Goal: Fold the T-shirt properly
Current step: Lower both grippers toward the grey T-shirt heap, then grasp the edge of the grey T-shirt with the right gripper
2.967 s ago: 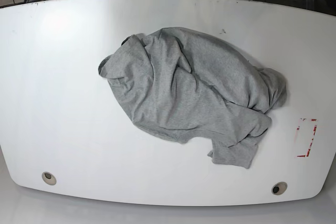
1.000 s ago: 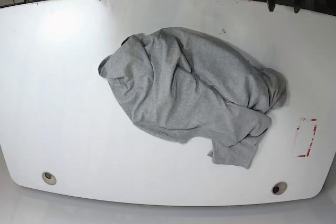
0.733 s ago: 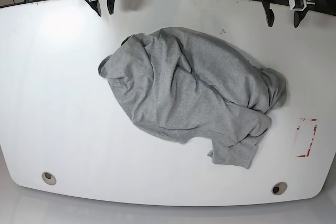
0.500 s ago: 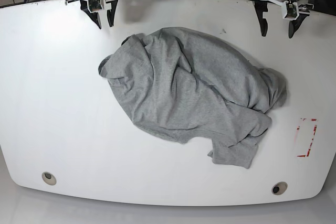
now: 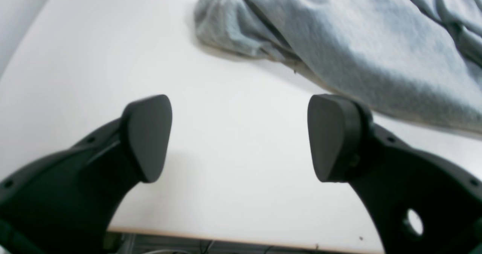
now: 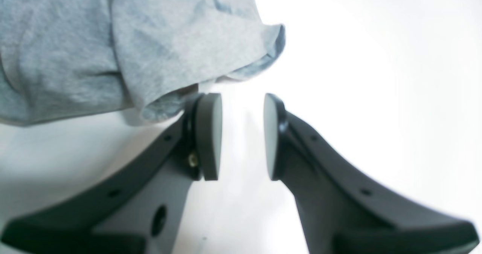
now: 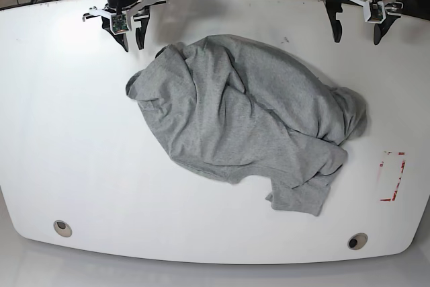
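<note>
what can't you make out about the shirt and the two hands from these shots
- T-shirt: crumpled in the base view, so its own folds hide any print, the neck opening and one sleeve.
- Left hand: left wrist view cuts off the finger bases at the bottom edge.
- Right hand: right wrist view is blurred and overexposed; whether the left-of-frame finger touches the cloth edge is unclear.
- Red marking: too small to read.

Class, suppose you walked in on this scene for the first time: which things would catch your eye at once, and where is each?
First comes the crumpled grey T-shirt, heaped in the middle of the white table. Next come the two black grippers at the far edge: the right gripper hangs close to the shirt's upper corner with a narrow gap between its fingers, and the left gripper stands wide open over bare tabletop. A red marking sits near the table's side edge.
</note>
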You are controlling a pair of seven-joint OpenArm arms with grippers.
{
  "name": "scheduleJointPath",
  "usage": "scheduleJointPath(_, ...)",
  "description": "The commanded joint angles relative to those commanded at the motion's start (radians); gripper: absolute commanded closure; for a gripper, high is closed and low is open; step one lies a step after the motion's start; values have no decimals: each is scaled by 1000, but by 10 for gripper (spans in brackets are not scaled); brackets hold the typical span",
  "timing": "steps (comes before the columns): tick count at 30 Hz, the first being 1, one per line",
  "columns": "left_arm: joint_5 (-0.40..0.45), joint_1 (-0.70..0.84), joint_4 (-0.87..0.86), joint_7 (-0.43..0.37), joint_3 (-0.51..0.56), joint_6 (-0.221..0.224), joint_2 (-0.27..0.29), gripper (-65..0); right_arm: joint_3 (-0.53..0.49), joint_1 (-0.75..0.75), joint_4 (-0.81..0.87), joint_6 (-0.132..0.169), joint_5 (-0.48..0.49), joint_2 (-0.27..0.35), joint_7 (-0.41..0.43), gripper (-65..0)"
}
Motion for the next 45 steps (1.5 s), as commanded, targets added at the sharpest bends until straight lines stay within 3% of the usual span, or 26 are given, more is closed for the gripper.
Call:
scheduleJointPath(2, 0, 5, -9, -3, 2, -8, -15, -480, -3, 27, 3, -1, 28, -2, -22, -228)
scheduleJointPath(14, 1, -7, -20, 3, -8, -24, -12, -471, 1, 96, 20, 17, 43, -1, -73, -310)
scheduleJointPath(16, 8, -19, -4, 16, -11, -42, -8, -466, -1, 134, 35, 49, 57, -5, -103, -355)
scheduleJointPath(24, 17, -67, -1, 44, -3, -86, -12, -461, -3, 234, 41, 123, 67, -9, -229, -447)
scheduleJointPath(26, 18, -128, -2, 75, -21, -81, -13, -472, -14, 313, 20, 191, 57, -6, -349, -492)
scheduleJointPath(28, 18, -147, 0, 84, -26, -81, -12, -477, -17, 337, 14, 199, 56, -7, -379, -497)
scheduleJointPath(36, 21, -219, 5, 124, -43, -54, -7, -511, -42, 434, -17, 201, 51, -7, -470, -487)
scheduleJointPath(38, 29, -226, 3, 129, -42, -46, -4, -519, -53, 460, -19, 189, 60, -6, -527, -483)
scheduleJointPath(45, 33, -218, 2, 136, -57, -43, -8, -517, -57, 465, -43, 142, 86, -4, -553, -468)
